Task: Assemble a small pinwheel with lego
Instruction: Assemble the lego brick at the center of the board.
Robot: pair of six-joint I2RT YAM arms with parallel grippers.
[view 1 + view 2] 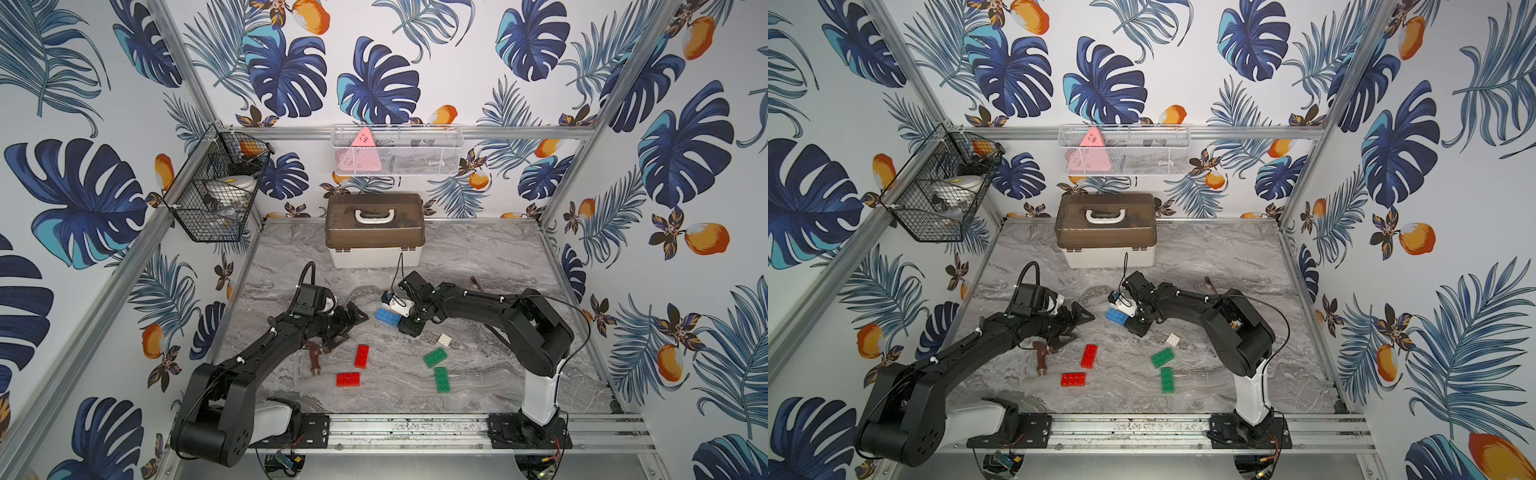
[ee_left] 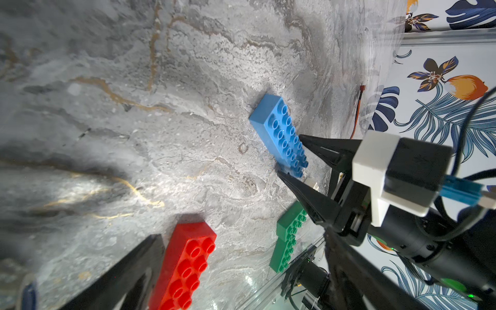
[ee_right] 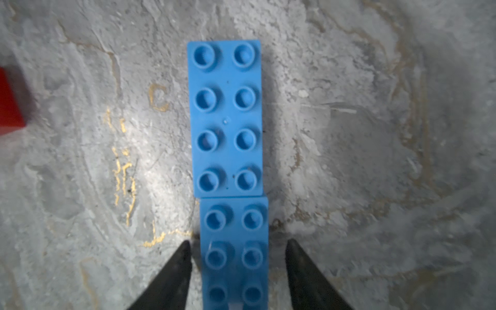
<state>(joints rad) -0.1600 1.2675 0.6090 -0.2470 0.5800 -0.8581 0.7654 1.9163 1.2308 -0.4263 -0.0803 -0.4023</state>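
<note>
Apparently leaving the straddled blue brick (image 3: 234,252) end-on against the free blue brick (image 3: 226,118), with right fingers (image 3: 174,273) apart, left fingers (image 2: 126,271) spread empty; next, likely fetching the white brick (image 1: 444,339).

I see the left arm (image 1: 257,353) stretched from the front-left corner of the worktop (image 1: 478,266) toward its middle, with the left gripper (image 1: 355,328) low and its jaws spread wide. The right arm (image 1: 478,303) is elbow-up near the right edge, forearm reaching to centre. The right gripper (image 3: 239,241) is pitched down, tips near the surface, jaws parted.
</note>
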